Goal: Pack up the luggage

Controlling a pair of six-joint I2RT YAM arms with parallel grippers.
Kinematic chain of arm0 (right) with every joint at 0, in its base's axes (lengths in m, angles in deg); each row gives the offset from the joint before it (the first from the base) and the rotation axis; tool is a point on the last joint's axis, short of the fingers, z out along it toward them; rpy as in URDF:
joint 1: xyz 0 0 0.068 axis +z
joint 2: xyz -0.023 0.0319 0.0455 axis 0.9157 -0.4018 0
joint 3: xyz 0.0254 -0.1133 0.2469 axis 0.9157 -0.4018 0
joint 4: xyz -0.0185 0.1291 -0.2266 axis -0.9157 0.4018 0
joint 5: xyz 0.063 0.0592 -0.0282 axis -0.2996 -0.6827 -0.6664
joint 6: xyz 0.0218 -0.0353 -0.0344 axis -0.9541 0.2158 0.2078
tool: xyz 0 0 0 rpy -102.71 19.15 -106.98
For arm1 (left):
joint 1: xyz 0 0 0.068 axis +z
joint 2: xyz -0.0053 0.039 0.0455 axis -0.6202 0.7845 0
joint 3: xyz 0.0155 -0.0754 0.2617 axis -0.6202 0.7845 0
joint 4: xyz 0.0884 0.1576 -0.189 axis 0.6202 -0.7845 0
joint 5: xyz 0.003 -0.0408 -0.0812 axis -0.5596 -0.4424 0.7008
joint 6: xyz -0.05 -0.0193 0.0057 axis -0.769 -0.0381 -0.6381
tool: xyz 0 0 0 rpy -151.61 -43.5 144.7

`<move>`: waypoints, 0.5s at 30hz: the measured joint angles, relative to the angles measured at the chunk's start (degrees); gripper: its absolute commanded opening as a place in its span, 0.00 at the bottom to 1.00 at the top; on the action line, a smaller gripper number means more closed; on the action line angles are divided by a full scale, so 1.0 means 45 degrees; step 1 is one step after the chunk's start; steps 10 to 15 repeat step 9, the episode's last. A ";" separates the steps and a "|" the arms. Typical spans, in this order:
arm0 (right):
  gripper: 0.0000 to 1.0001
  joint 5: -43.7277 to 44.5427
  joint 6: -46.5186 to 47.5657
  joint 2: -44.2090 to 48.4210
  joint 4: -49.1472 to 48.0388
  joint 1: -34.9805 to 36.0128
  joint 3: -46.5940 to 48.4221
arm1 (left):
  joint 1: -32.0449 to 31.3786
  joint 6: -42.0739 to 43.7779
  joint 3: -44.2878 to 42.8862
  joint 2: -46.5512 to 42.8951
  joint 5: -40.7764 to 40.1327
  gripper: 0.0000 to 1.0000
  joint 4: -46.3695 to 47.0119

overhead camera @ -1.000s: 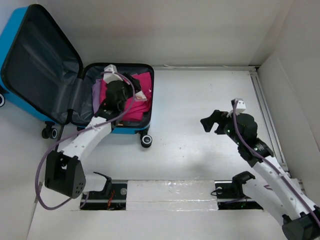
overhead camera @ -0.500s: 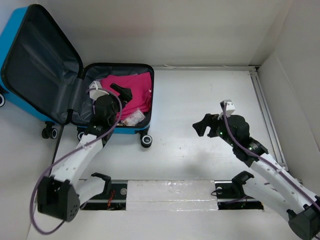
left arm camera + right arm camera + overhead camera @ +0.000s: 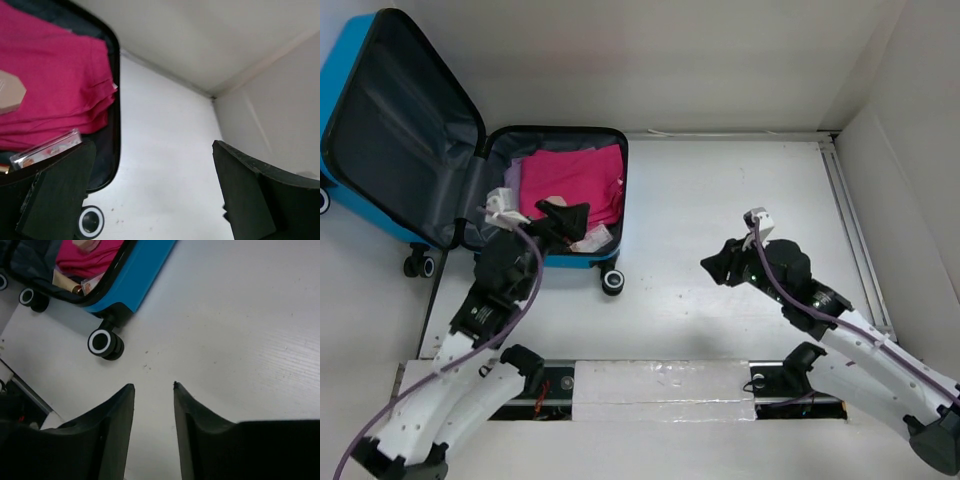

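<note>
We face a white tabletop (image 3: 720, 200) boxed by pale walls (image 3: 720, 60). The bright blue hard-shell suitcase (image 3: 342, 90) lies open in the far-left corner, and white surface runs from it to the right wall. Our left claw (image 3: 150, 150) gapes wide over its near rim. Our right claw (image 3: 154, 387) is partly open, gripping nothing.

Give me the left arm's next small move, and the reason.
Probably reach the left gripper toward the raised lid to begin closing it. The luggage lies open with pink clothes and small items already inside, no loose item shows outside it, and the left fingers are spread and empty.
</note>
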 measured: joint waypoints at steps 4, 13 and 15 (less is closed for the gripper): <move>0.65 -0.0044 0.0087 0.0452 0.0029 0.0243 0.0000 | 0.0000 0.0126 0.0000 -0.1865 0.0355 1.00 -0.0136; 0.66 -0.0044 0.0083 0.0573 0.0471 0.0287 0.0000 | 0.0000 0.0238 0.0287 -0.2370 0.0690 1.00 0.0238; 0.66 -0.0044 0.0083 0.0573 0.0471 0.0287 0.0000 | 0.0000 0.0238 0.0287 -0.2370 0.0690 1.00 0.0238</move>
